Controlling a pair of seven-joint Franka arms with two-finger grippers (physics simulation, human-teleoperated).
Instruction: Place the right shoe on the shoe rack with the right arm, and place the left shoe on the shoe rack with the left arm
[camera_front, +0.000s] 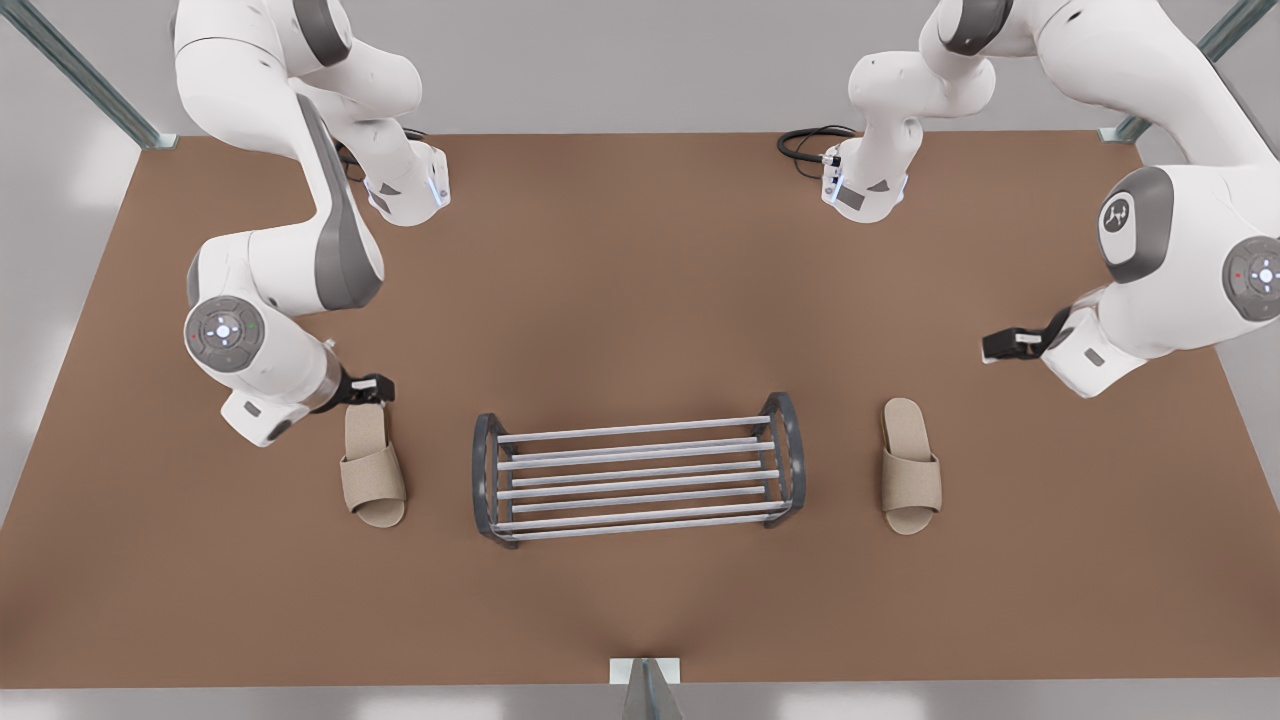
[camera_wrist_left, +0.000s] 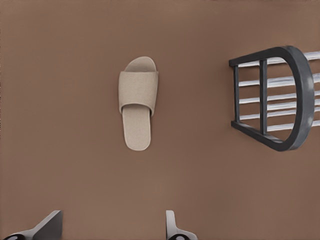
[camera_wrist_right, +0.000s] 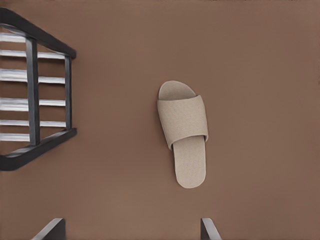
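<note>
right gripper (camera_front: 370, 388) jaws wide, above right shoe (camera_front: 373, 468) heel | left gripper (camera_front: 1003, 346) jaws wide, near left shoe (camera_front: 909, 467) | both flank shoe rack (camera_front: 640, 466) on desk (camera_front: 640, 300)

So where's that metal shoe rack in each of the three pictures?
Front view: the shoe rack stands in the middle, between the right shoe on the front view's left and the left shoe on the front view's right.
Left wrist view: one arched end, beside the left shoe.
Right wrist view: the other end, beside the right shoe.
Shared landmark: the dark arched end frames.
</note>
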